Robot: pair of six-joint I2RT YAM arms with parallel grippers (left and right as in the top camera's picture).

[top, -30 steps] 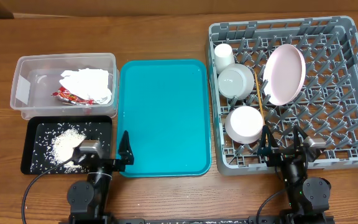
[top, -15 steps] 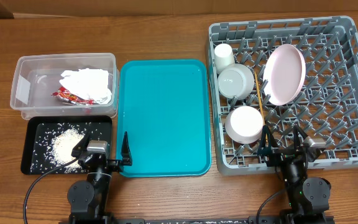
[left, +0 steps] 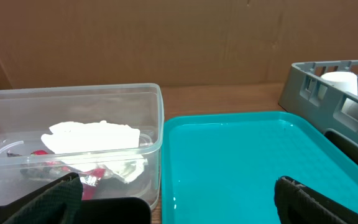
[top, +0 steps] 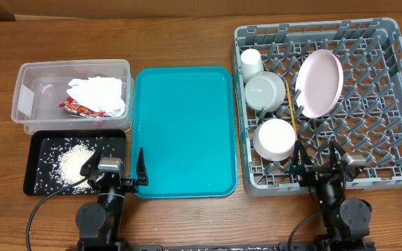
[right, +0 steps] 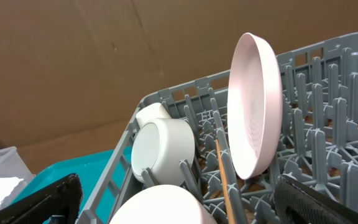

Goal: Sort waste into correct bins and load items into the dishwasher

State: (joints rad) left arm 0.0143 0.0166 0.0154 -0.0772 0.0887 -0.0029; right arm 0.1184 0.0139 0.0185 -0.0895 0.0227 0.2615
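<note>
Sorting looks done to me, so park cleanly: left claw (top: 115,169) and right claw (top: 317,166) hang spread wide, empty, by the front of the desk (top: 187,35). Back off without clipping the large grey lattice dish rack (top: 396,104) holding the round pale pink plate (top: 319,82). A crumpled white paper napkin (top: 103,92) half-hides the small red snack wrapper (top: 75,107) in the clear plastic tub (top: 26,77). Thin wooden chopsticks (top: 292,115) show as one sliver.

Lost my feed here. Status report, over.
Open, empty: left gripper, right gripper. In tub: napkin, wrapper; rice in black tray. In rack: plate, bowls, cup, chopsticks. Nothing blocking.
</note>
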